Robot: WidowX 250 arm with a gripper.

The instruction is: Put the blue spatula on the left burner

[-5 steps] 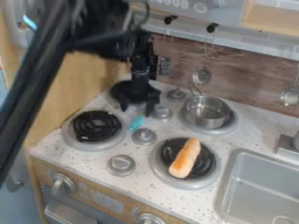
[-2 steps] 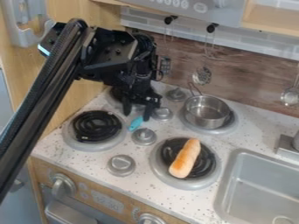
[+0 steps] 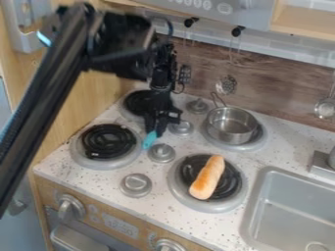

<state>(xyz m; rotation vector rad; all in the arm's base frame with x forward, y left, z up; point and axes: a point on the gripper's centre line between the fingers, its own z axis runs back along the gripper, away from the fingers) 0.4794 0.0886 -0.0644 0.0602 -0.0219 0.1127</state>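
One oven label [image 3: 120, 227] (w/ digits)

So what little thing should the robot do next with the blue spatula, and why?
Probably make sure of a firm grip before lifting: the gripper is right at the blue spatula, which is beside the front left burner, not on it.

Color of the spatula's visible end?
Light blue, verging on turquoise, on the spatula; shows best in the camera view.

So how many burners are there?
4 black coil burners: one front left, one back left partly behind the black pincer, one front right under the golden-brown bread roll, and one back right under the silver metal pot.
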